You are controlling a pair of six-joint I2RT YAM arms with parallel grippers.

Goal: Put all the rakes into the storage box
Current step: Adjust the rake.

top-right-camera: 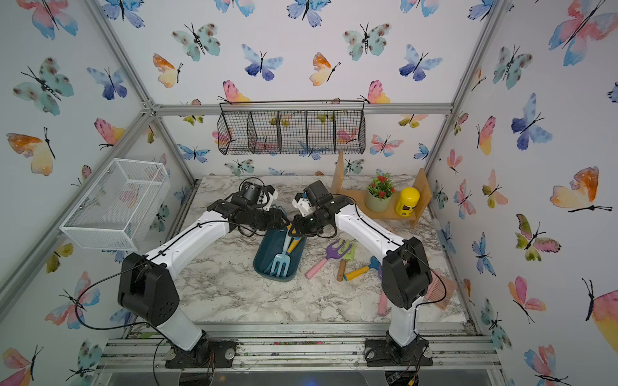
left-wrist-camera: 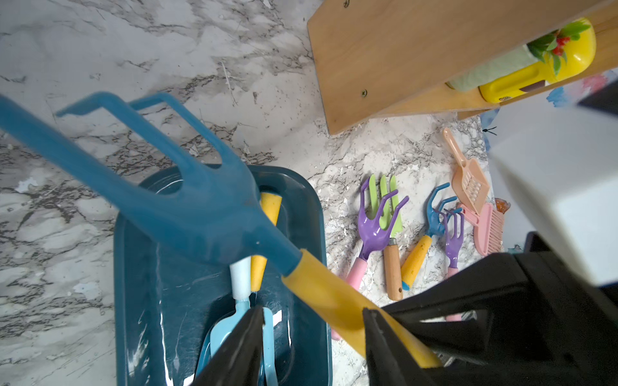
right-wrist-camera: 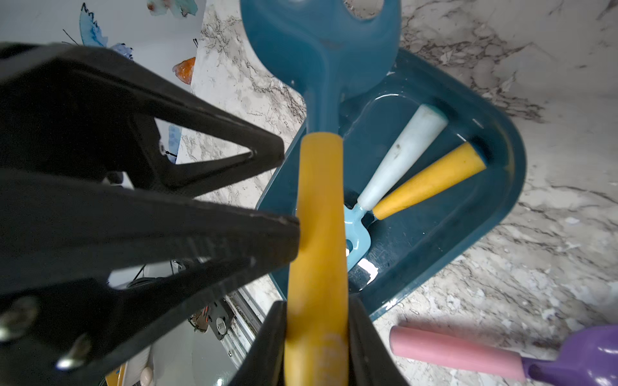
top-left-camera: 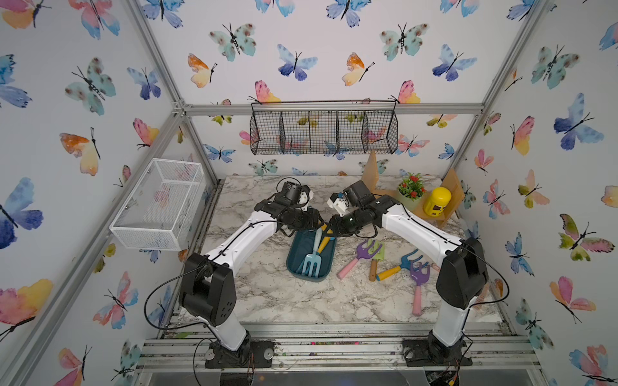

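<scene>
The rake has a dark teal pronged head and a yellow handle. My right gripper is shut on that handle and holds the rake above the far end of the storage box, a shallow dark teal tray. My left gripper is open beside the handle. One of its fingers touches the handle, the other stands apart. A light-blue fork and a yellow-handled tool lie in the box. In both top views the two wrists meet over the box and hide most of the rake.
Right of the box lie loose toy tools: a purple rake with pink handle, a wood-handled green fork, a blue rake, a purple fork. A wooden shelf with plant and yellow jar stands back right. White mesh basket left, black wire basket on the back wall.
</scene>
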